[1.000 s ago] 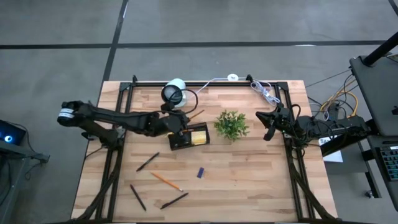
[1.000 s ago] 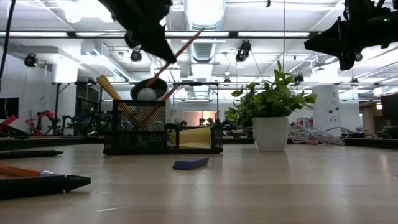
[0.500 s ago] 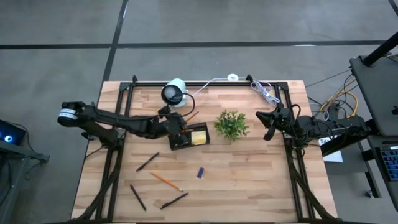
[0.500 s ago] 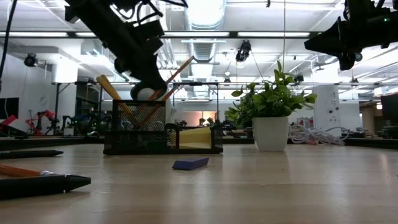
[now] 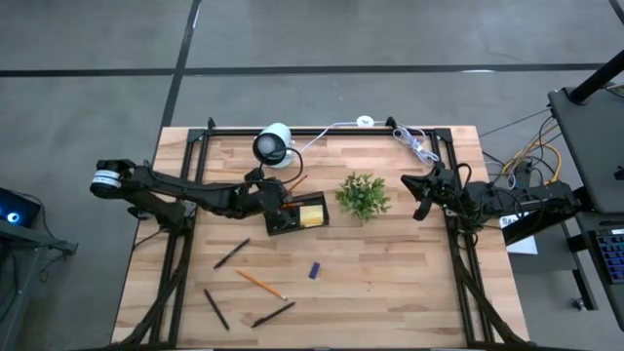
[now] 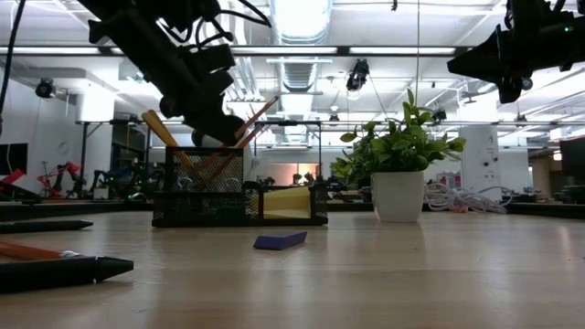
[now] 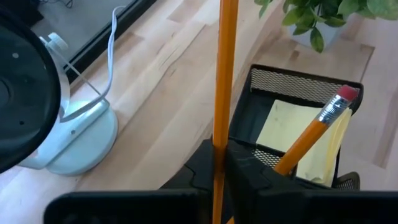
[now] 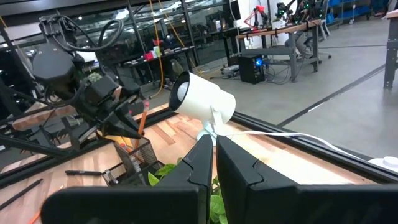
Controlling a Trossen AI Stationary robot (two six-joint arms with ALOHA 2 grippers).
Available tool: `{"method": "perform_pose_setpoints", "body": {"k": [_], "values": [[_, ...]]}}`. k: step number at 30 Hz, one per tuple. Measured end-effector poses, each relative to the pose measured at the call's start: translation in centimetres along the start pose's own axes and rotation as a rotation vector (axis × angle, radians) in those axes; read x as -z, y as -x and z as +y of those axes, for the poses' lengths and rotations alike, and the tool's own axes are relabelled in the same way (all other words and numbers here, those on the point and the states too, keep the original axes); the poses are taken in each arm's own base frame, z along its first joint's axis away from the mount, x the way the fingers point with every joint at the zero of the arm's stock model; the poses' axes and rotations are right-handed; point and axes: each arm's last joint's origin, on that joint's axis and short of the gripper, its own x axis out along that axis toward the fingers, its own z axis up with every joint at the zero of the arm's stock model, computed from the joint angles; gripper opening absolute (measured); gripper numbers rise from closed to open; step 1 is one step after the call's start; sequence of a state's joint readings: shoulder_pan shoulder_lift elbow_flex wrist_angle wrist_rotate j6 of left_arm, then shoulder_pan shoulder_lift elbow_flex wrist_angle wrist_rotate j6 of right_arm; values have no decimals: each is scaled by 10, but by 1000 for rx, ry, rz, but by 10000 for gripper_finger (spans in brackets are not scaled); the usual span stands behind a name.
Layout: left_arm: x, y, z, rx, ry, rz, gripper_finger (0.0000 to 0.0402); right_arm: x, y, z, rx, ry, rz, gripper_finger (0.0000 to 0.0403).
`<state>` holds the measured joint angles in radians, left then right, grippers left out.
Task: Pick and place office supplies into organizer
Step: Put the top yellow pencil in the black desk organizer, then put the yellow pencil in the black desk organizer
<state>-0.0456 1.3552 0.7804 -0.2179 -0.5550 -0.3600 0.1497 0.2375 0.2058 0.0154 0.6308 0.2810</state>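
The black mesh organizer (image 5: 295, 215) stands mid-table, holding a yellow sticky-note pad (image 7: 292, 124) and an orange pencil with a pink eraser (image 7: 317, 127). My left gripper (image 5: 276, 191) hovers over the organizer's tall cup (image 6: 206, 178), shut on another orange pencil (image 6: 249, 121). Loose on the near-left table lie black pens (image 5: 231, 253), an orange pencil (image 5: 259, 284) and a blue piece (image 5: 314, 270). My right gripper (image 5: 421, 198) waits shut, raised at the right edge. My left gripper pinches the orange pencil's shaft (image 7: 217, 140) between its two fingers, which lie across it. It comes slanting down from the table's left. The pencil stands tilted, its upper end (image 6: 272, 100) leaning away from the gripper, its lower part down inside the cup (image 6: 219, 164).
A white desk lamp stands just behind the organizer, with a white cable (image 5: 414, 143) along the far edge. A small potted plant (image 5: 363, 195) sits right of the organizer. Bare wood lies at the near right.
My left gripper has come down toward the organizer's cup and shifted a little toward the table's left, still shut on the pencil. The pencil has sunk with it, its lower part now inside the cup and its upper end lower than before.
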Motion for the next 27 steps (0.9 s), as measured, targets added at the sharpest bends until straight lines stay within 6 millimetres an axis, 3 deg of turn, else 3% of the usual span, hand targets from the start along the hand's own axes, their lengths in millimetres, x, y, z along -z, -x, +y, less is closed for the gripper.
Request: {"method": "perform_pose_setpoints", "body": {"k": [7, 19, 27], "values": [[-1, 0, 0, 1, 3, -1, 36, 0, 0, 0, 0, 1, 1, 13], [-6, 2, -2, 24, 29, -40, 42, 0, 0, 0, 0, 2, 2, 13], [-27, 20, -3, 234, 92, -106, 43, 0, 0, 0, 0, 2, 3, 13]]}}
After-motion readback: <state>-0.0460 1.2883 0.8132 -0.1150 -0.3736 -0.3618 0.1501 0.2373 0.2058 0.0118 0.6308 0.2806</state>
